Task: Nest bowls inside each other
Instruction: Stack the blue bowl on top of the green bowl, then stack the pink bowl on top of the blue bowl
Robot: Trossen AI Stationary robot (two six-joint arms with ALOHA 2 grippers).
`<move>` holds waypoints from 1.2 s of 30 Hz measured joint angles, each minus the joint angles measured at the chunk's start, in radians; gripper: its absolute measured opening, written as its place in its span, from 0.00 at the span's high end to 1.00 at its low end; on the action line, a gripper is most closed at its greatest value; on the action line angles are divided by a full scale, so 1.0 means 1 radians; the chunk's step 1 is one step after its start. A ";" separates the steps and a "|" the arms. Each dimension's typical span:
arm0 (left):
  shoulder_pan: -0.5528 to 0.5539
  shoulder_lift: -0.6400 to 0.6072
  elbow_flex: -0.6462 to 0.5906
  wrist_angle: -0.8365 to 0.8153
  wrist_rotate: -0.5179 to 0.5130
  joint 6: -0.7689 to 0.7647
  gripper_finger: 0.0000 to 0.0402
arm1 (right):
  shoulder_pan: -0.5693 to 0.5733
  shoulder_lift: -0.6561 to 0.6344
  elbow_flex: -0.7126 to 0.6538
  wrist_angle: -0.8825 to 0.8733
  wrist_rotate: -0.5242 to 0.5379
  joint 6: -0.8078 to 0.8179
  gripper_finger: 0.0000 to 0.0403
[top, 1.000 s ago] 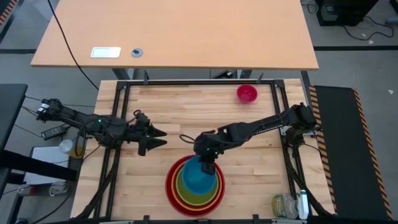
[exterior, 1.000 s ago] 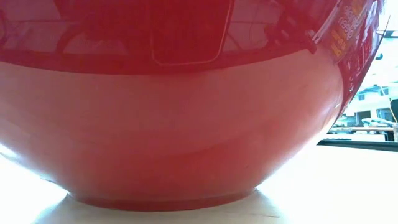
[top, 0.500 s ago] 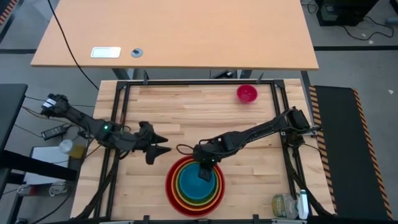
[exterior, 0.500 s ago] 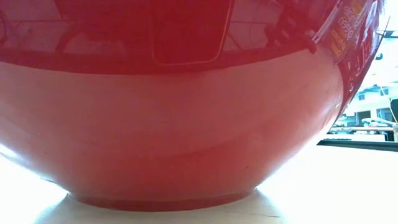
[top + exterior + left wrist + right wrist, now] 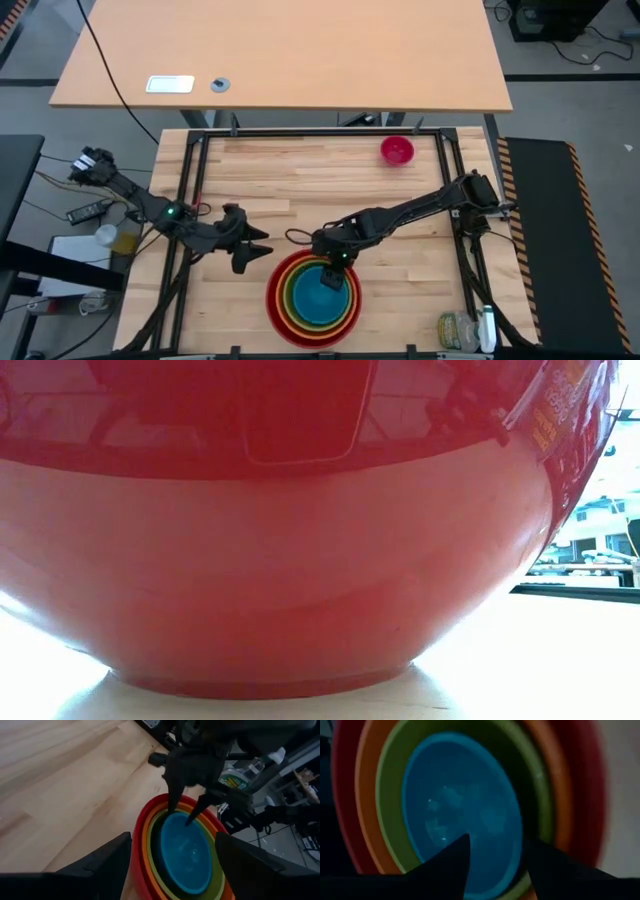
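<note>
Blue bowl (image 5: 325,290) sits nested in lime green (image 5: 296,300), orange (image 5: 283,299), red bowl (image 5: 272,300) stack. Right gripper (image 5: 333,277) above blue bowl's rim, fingers parted, released. Left gripper (image 5: 258,245) beside stack, spread, empty. Magenta bowl (image 5: 397,151) well apart.

- The red bowl (image 5: 280,560) fills nearly the whole low view — its rim is cut off at the top, and both arms and the other bowls are hidden behind it.
- In the right wrist view the orange bowl (image 5: 362,795) and green bowl (image 5: 387,780) run past the edges, blurred.
- The pink bowl (image 5: 397,151) is too small to show anything inside.
</note>
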 joint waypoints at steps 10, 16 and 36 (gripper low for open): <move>-0.056 0.000 0.000 0.002 -0.044 -0.015 0.28 | -0.057 -0.100 0.001 -0.213 0.176 0.019 0.53; -0.067 0.000 0.000 0.009 -0.045 -0.020 0.28 | -0.113 -0.120 0.001 -0.325 0.259 0.026 0.53; -0.064 0.000 0.000 -0.010 -0.046 -0.008 0.28 | -0.409 -0.272 -0.413 -0.132 0.219 0.032 0.59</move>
